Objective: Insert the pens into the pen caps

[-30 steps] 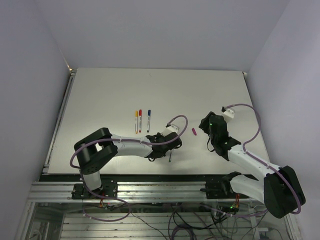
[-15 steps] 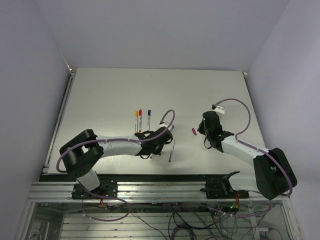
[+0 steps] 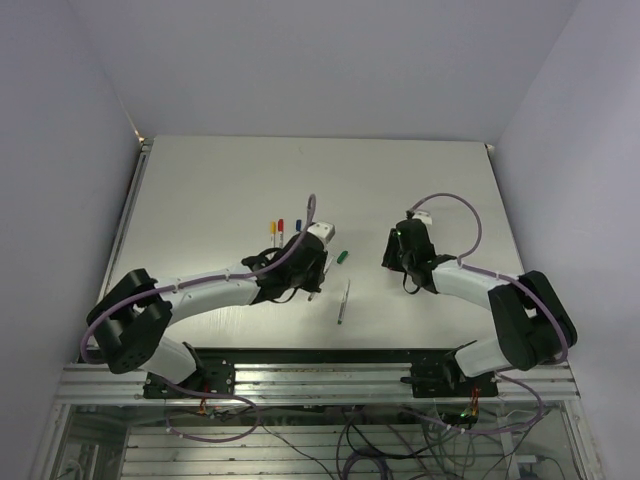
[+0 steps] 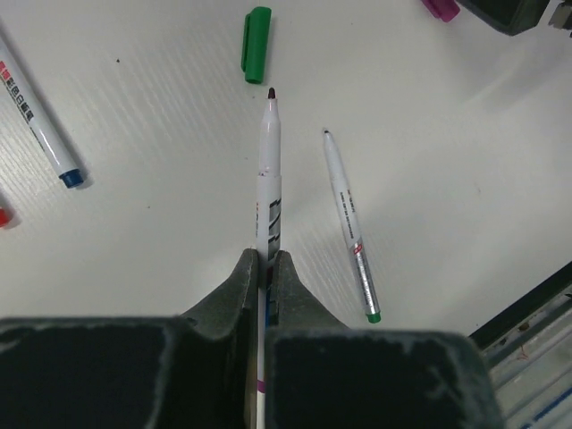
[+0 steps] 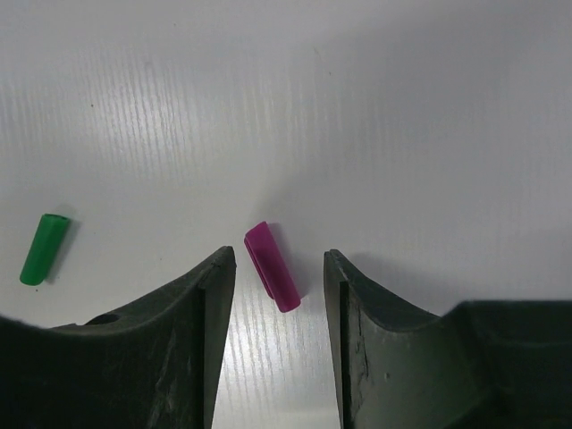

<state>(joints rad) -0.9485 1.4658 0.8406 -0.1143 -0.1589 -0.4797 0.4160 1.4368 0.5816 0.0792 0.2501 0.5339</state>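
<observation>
**Purple cap lying between open right jaws; left gripper clamping a pen**

White table (image 3: pixel 200 190) is carrying all items. Nearest the arm bases, a loose pen (image 4: pixel 350 223) is lying flat and uncapped. Its green end is facing the near edge and its fine tip is pointing away.

Just to its left, the left gripper (image 4: pixel 264 264) is clamping the held pen (image 4: pixel 269 170). Both jaws are pressing against the barrel with no gap showing. The barrel is projecting forward past the fingers, and its dark tip is pointing toward the green cap (image 4: pixel 256 43). Tip and cap are sitting close together but apart. The cap is lying on its side, slightly left of the tip's line.

Farther right, the right gripper (image 5: pixel 279 257) is reaching down at the table with its jaws standing apart. The purple cap (image 5: pixel 273 266) is lying flat between the two fingers (image 5: pixel 192 304), tilted against their line. A narrow gap is showing on its left side and a wider one on its right, so neither finger is touching it. In the right wrist view, the green cap is lying well to the left.

Farthest from the bases, three capped pens (image 3: pixel 281 225) are lying side by side, wearing yellow, red and blue caps. The left arm is covering their near ends in the top view.
</observation>
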